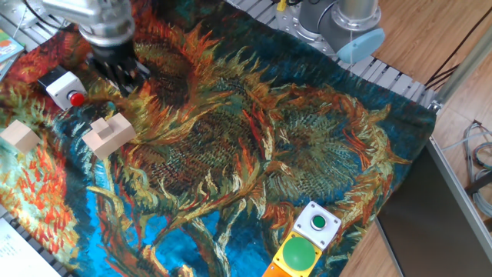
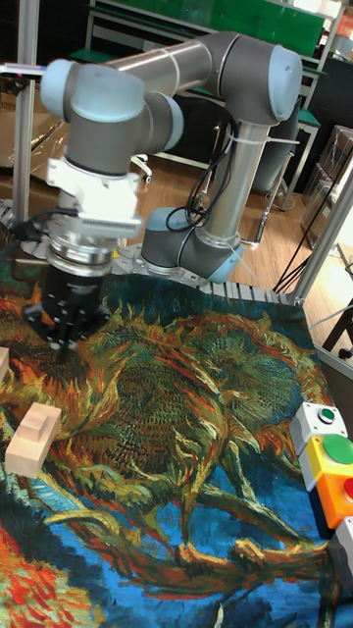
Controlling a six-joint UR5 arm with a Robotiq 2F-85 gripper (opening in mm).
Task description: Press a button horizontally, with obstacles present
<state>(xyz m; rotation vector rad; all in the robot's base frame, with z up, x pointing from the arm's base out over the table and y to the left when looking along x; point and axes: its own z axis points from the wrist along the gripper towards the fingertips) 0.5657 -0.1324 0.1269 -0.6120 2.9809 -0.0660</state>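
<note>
Fixed view: red button [image 1: 76, 98], white box.

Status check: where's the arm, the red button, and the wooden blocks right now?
Gripper off the table, right of the red button, not touching. Notched block sits just in front of the button. One cube at the left edge.

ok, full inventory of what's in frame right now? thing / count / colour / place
red button: 1, red on a white box, far left
wooden blocks: 2 seen, pale; notched piece below the red button, cube at left edge
green button box: 1, white, bottom right
green dome: 1, on yellow box, bottom edge
cloth: 1, blue-orange sunflower print, covers table
gripper: 1, black, right of the red button, finger state unclear
arm: 1, grey
</note>
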